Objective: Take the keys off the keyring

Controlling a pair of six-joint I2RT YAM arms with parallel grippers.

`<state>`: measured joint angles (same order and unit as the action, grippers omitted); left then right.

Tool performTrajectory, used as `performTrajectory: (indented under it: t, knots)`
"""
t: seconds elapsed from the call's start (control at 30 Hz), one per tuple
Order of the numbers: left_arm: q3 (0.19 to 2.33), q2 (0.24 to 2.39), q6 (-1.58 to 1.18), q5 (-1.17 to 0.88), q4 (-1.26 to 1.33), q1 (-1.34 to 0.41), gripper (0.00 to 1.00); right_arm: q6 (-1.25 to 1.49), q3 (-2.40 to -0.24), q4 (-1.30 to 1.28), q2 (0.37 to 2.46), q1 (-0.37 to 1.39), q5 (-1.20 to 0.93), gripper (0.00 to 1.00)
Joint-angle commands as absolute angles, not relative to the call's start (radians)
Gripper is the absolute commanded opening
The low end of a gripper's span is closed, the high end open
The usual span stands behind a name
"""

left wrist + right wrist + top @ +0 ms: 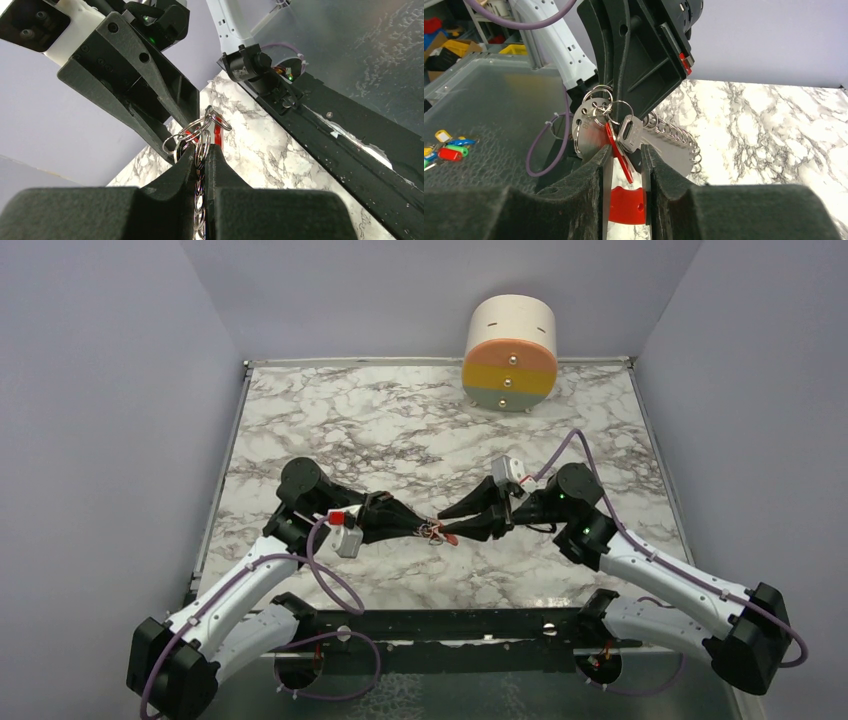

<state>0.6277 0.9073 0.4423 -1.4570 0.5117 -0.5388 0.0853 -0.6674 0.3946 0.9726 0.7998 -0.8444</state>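
Keyring (436, 531) is held over mid-table in the top view, strung between the left gripper (424, 528) at its 9 o'clock and the right gripper (452, 530) at its 3 o'clock, so any tug apart could yank it free and drop it. From the left wrist, my left jaws are clamped on the chain (200, 200), whose links may slide through. From the right wrist, the right jaws are closing on the red clip (626, 206), not the keys (629, 133) at 12 o'clock, which I fear would stay threaded.

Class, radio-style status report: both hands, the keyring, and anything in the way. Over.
Left hand shut on chain. Right hand closing on red clip. Keys not yet off. Round drawer unit far back, out of the way.
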Motion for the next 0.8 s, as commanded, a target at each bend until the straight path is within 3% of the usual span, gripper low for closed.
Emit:
performTrajectory:
  t: [0.0,0.17,0.37,0.43,0.77]
  knots:
    - [0.643,0.916,0.468,-1.429,0.532,-0.546,0.00,0.105,-0.674,0.434,0.985,0.804,-0.879,0.25]
    - [0.649,0.938,0.469,-1.401,0.532,-0.551,0.00,0.114,-0.677,0.439,0.992,0.805,-0.884,0.15]
    - [0.653,0.946,0.468,-1.388,0.532,-0.558,0.00,0.116,-0.679,0.434,1.002,0.811,-0.884,0.13]
    - [0.649,0.937,0.468,-1.383,0.533,-0.558,0.00,0.108,-0.680,0.430,0.998,0.812,-0.877,0.02]
    - [0.641,0.904,0.444,-1.332,0.532,-0.558,0.00,0.007,-0.650,0.385,0.850,0.816,-0.695,0.02]
